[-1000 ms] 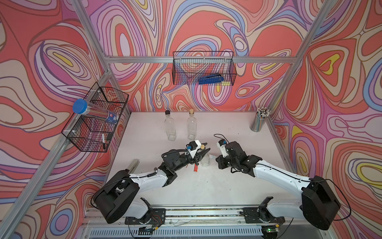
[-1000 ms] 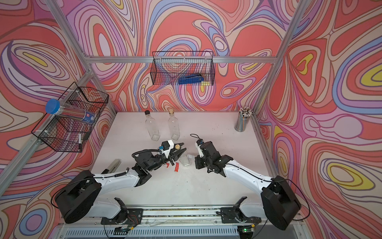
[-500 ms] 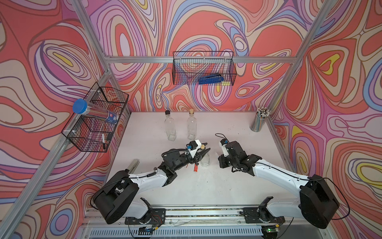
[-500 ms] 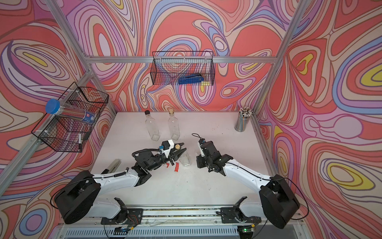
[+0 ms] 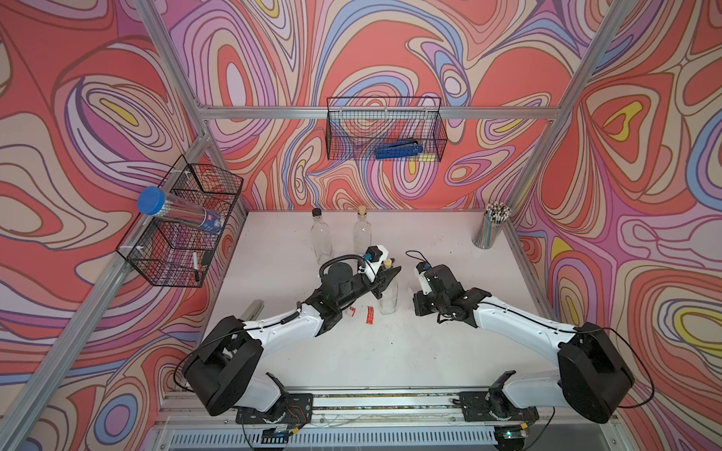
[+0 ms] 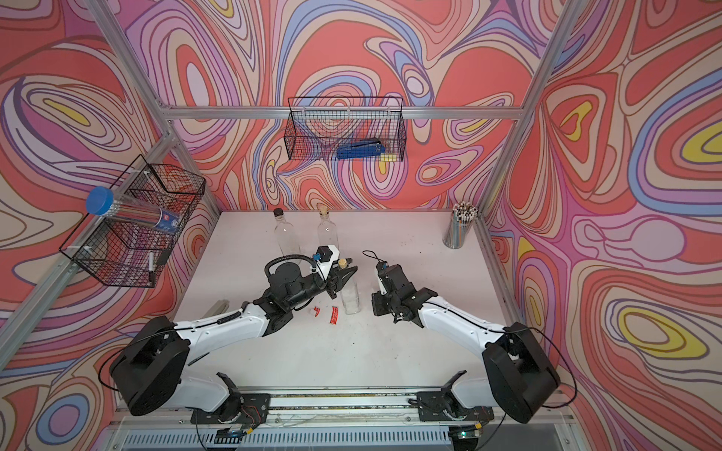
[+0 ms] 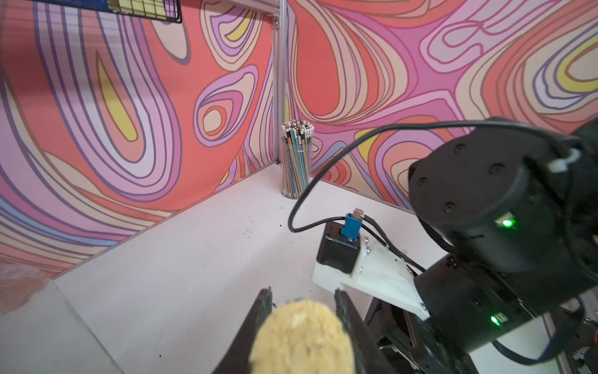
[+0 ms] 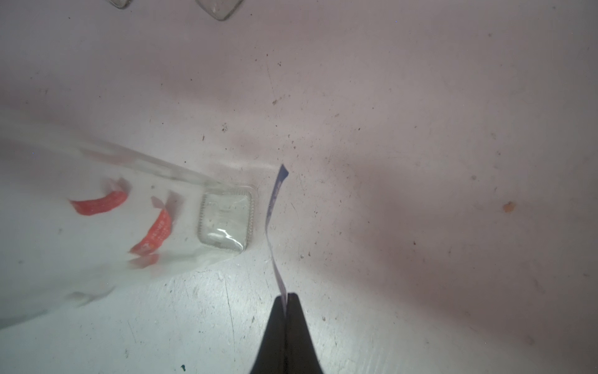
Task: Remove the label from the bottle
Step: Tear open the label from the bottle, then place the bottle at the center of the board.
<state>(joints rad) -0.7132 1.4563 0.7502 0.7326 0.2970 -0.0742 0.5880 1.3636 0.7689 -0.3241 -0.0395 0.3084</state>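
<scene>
Table [image 5: 390, 351] front open; bottle [image 5: 388, 300] blocks centre; pencil cup [image 5: 488, 234] rear.

cork [image 7: 299, 336] blurred, cut off at frame edge; label [image 8: 277, 187] print unreadable; bottle [image 8: 106, 233] body blurred.

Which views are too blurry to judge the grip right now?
Left wrist: cork, at the left claw, is a soft blur at the lens; background sharp. Right wrist: bottle wall smeared, base crisp with a glint; label in the right claw sharp. Both top views: even light, clear.
</scene>
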